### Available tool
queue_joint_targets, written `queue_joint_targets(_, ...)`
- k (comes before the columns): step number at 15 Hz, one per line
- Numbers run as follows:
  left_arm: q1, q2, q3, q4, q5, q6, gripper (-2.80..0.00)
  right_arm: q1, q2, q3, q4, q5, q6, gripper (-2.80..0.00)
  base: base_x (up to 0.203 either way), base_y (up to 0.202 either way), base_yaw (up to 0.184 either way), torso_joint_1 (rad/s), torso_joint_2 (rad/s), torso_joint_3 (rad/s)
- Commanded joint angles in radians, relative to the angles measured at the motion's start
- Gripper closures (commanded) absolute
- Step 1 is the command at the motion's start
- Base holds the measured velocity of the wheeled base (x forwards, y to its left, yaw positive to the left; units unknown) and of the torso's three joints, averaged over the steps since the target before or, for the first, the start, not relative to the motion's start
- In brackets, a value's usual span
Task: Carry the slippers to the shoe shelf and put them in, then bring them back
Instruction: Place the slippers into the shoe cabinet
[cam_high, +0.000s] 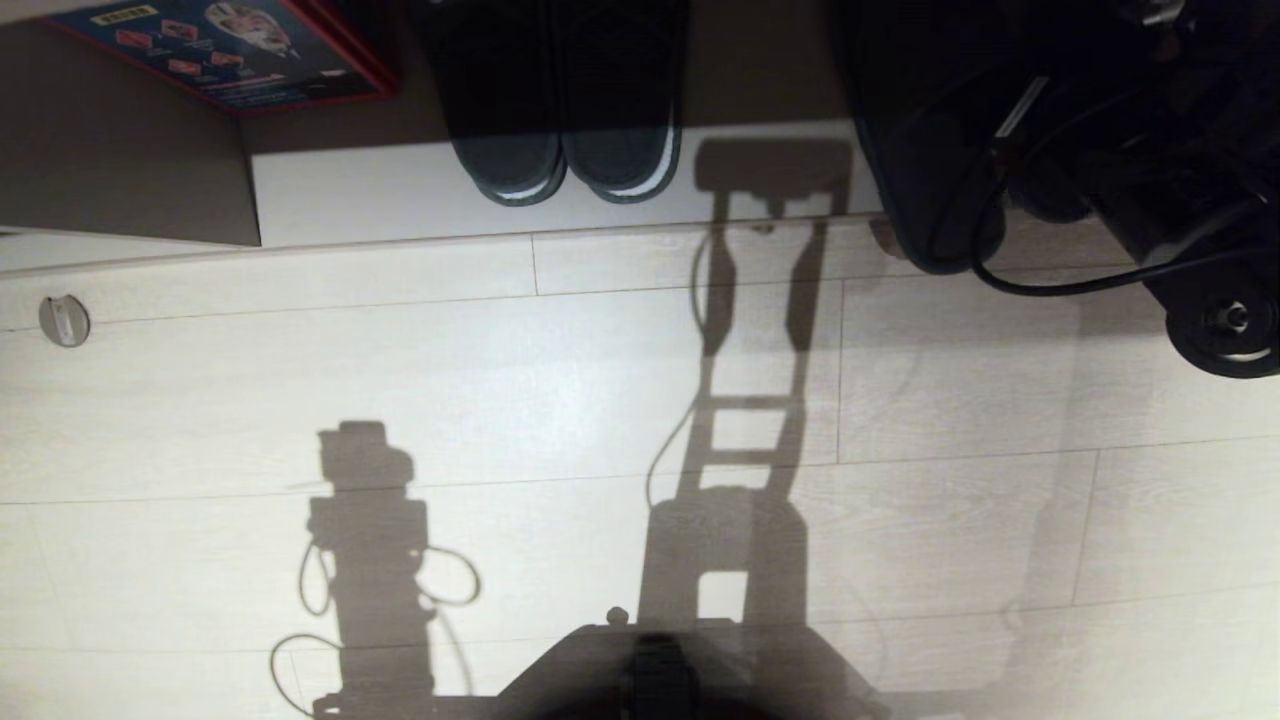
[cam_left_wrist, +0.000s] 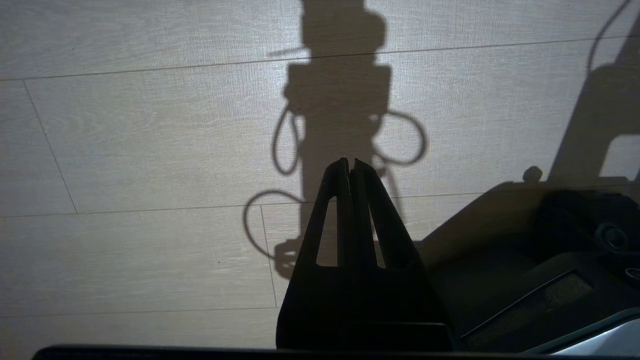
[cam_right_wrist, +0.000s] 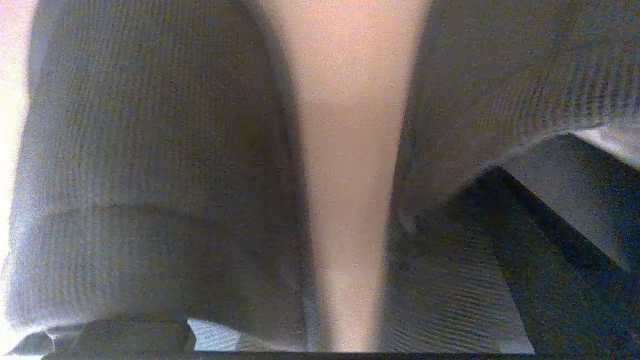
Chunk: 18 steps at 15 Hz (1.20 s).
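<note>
You see two dark slippers (cam_high: 565, 120) side by side, heels on the shoe shelf (cam_high: 400, 190) board | red and blue box (cam_high: 225, 45) to their left | black robot arm (cam_high: 1100, 150) at far right | shadows on floor (cam_high: 500, 400)

- The right arm (cam_high: 1130, 130) was all black and bulky, rounded housings up near the top right of the head view.
- A black cable (cam_high: 1060, 285) drooped off it in a loop, thin and glossy.
- There was a round black joint cap (cam_high: 1225, 325) with a paler ring and a small metal hub in the middle.
- The left gripper (cam_left_wrist: 350, 162) had two slim black fingers tapering to a point, each with a triangular cut-out behind the tip.
- The base (cam_left_wrist: 550, 280) beside it looked dark, with a ribbed grille panel and a silvery edge.
- A small round knob (cam_high: 617, 615) shape stuck up from the front of the base's shadow on the floor.
</note>
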Motion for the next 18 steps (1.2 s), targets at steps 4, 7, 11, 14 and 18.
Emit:
queue_joint_targets(4, 0.000, -0.001, 0.000, 0.000, 0.000, 0.000, 0.00, 0.009, -0.036, 0.016, -0.011, 0.060, 0.020, -2.80, 0.000, 0.000, 0.000, 0.000, 0.00, 0.000)
queue_joint_targets(7, 0.000, -0.001, 0.000, 0.000, 0.000, 0.000, 0.00, 0.009, -0.068, 0.044, 0.008, 0.130, 0.043, -2.80, 0.000, 0.000, 0.000, 0.000, 0.00, 0.000)
queue_joint_targets(11, 0.000, -0.001, 0.000, 0.000, 0.000, 0.000, 0.00, 0.007, -0.082, 0.118, 0.021, 0.252, 0.050, -2.80, 0.000, 0.000, 0.000, 0.000, 0.00, 0.000)
queue_joint_targets(14, 0.000, -0.001, 0.000, 0.002, 0.000, 0.000, 0.00, -0.001, -0.069, 0.152, 0.017, 0.365, 0.051, -2.80, 0.000, 0.000, 0.000, 0.000, 0.00, 0.000)
queue_joint_targets(18, 0.002, -0.001, 0.000, 0.000, 0.000, 0.000, 0.00, -0.020, -0.089, 0.159, 0.020, 0.382, 0.039, -2.80, 0.000, 0.000, 0.000, 0.000, 0.00, 0.000)
